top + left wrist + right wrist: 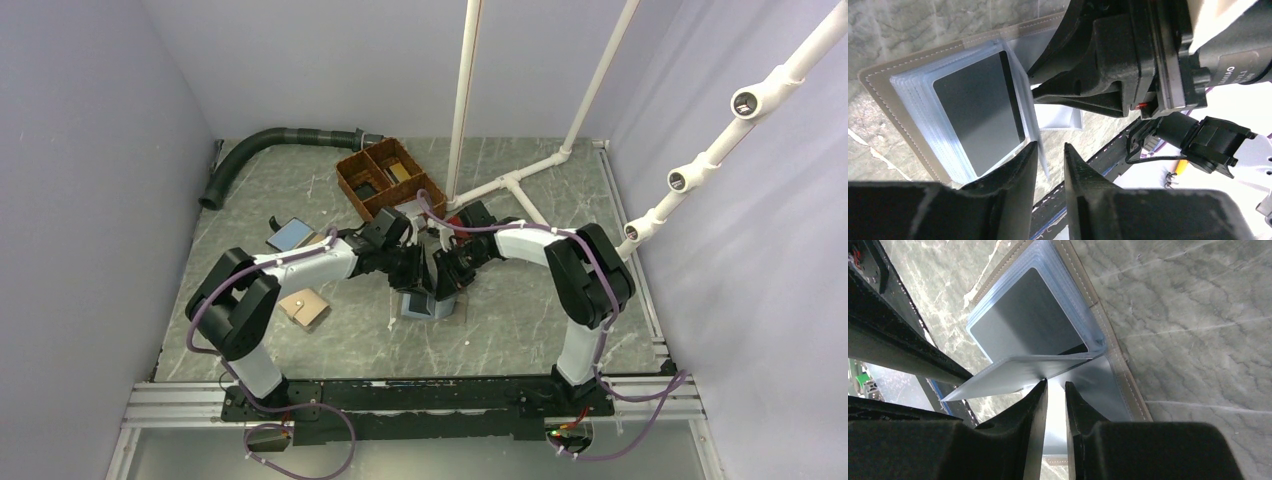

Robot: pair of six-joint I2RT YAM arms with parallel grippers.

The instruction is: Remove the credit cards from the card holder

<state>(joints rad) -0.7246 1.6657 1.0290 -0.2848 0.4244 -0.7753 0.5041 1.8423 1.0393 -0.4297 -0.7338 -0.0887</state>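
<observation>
The card holder (432, 306) lies open on the table, taupe-grey outside, with a fan of pale blue clear sleeves. A grey credit card (978, 117) sits in the top sleeve and also shows in the right wrist view (1028, 315). My left gripper (1050, 146) stands at the holder's edge (878, 85), jaws a narrow gap apart, with a thin sleeve edge between them, not pinched. My right gripper (1055, 382) hovers over the holder (1120, 365), jaws narrowly apart and empty. One raised sleeve leaf (1013, 372) touches its left fingertip. Both grippers (430, 270) meet over the holder.
A tan wallet (303, 307) lies left of the holder. A blue wallet with a tan panel (293, 235) lies further back left. A brown three-compartment tray (385, 178), a black hose (255, 150) and white pipes (520, 185) stand behind. A red wallet (455, 222) peeks out behind the arms.
</observation>
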